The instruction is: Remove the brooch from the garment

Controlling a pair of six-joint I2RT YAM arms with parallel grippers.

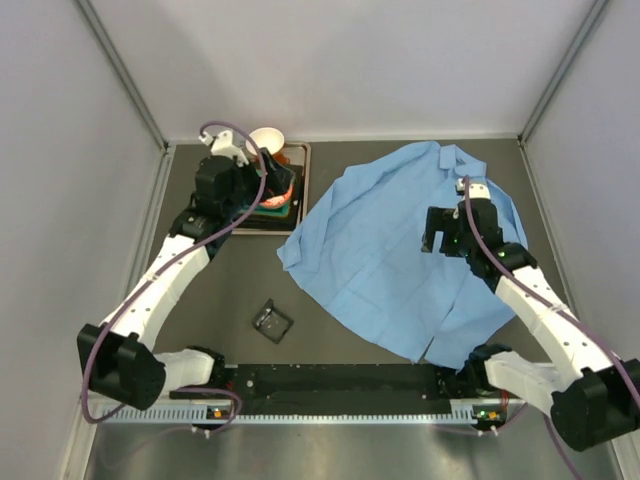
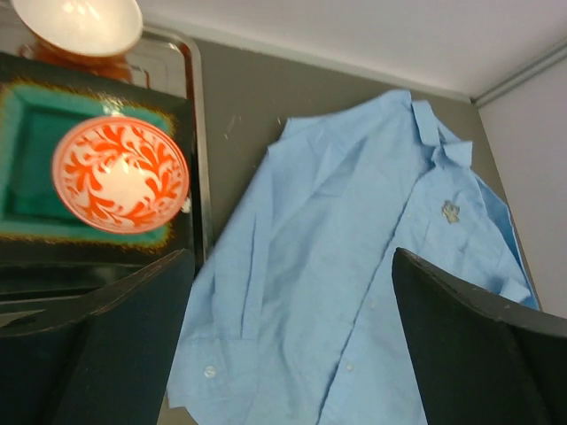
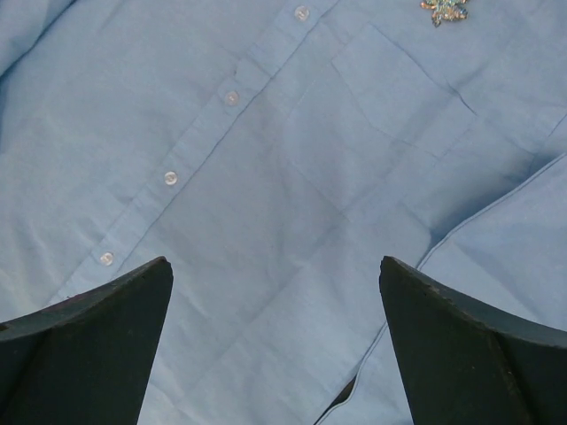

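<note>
- My left jaws stand wide apart and empty over the tray (image 1: 304, 170) at the far left of the counter (image 1: 200, 330).
- My right jaws gape just as wide, gripping nothing, above the shirt (image 1: 380, 250), which lies spread out on the right with its collar far.
- The brooch (image 2: 451, 212) sits on the shirt's chest, just near of the collar.
- Both wrist views show it. In the right one it sits at the top edge, above a pocket (image 3: 399, 97) and right of a button row (image 3: 170, 178). From the top view I cannot make it out.
- Only the left wrist view shows the red-patterned bowl (image 2: 120, 174) plainly.
- Only the top view shows the box (image 1: 272, 321), near, left of the shirt.
</note>
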